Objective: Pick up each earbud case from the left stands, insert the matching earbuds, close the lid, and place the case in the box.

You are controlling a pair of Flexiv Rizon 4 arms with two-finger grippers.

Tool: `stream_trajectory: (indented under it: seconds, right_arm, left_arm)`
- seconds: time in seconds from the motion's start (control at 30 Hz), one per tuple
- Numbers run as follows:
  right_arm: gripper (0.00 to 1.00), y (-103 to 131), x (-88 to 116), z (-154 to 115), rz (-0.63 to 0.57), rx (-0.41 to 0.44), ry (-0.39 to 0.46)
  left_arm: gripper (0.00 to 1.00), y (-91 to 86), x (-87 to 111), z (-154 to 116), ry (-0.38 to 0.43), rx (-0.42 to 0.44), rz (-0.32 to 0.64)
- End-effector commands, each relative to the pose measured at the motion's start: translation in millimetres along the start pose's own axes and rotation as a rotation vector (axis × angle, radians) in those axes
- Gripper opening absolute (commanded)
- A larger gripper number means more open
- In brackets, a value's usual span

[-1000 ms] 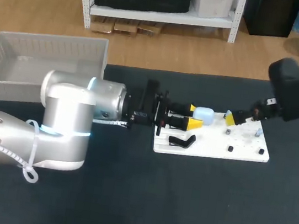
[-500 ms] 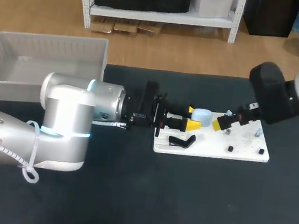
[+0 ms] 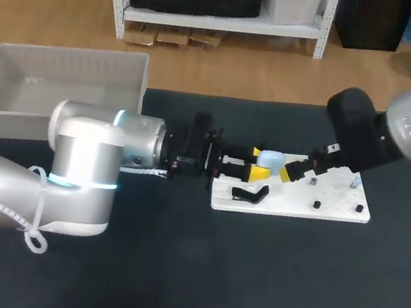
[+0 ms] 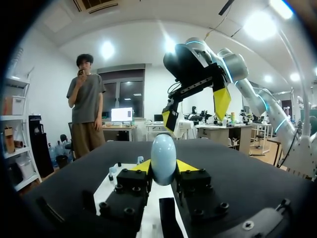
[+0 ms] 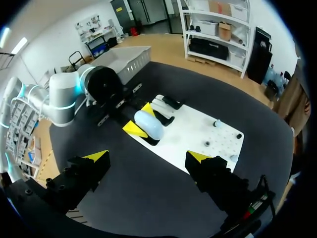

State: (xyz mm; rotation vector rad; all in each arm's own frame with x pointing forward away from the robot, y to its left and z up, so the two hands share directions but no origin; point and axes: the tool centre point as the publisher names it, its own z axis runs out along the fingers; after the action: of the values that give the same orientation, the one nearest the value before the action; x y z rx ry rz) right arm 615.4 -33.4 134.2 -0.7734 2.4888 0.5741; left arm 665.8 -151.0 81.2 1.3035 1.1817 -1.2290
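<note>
Head view, looking down on a dark table (image 3: 173, 272). The left arm enters from the left edge and lies low across the middle of the frame. Its left gripper (image 3: 259, 163) pinches a pale blue earbud case (image 3: 270, 159) between its two yellow-tipped fingers, one pressed to each side. The case sits just right of centre, over the upper left part of a white board (image 3: 290, 203); whether it touches the board cannot be told.

The right arm comes in from the right edge. Its right gripper (image 3: 289, 171) is just to the right of the case and apart from it, fingers spread with nothing between them (its own wrist camera shows the two yellow tips wide apart, with the case ahead of them).

A bent black stand (image 3: 249, 195) lies on the board, just below the case in the frame. A few small parts (image 3: 316, 205) dot the board's right half, too small to identify. An open grey box (image 3: 64, 73) stands in the upper left, at the table's far edge.
</note>
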Motion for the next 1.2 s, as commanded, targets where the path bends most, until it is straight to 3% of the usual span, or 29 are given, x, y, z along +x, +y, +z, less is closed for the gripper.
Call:
stream_trajectory:
  seconds: [0.03, 0.63, 1.2]
  right_arm:
    - [1.0, 0.2, -2.8, 6.3, 0.007, 0.009, 0.002]
    - [1.0, -3.5, -9.0, 29.5, 0.025, 0.021, 0.037]
    - [1.0, -21.8, -9.5, 46.8, 0.084, 0.058, 0.028]
  left_arm:
    - [0.0, -3.5, 0.6, -2.0, -0.002, -0.011, 0.002]
    - [0.0, -3.2, 1.8, -2.7, 0.007, -0.01, 0.001]
    - [0.0, -3.2, 1.8, -2.7, 0.007, -0.01, 0.001]
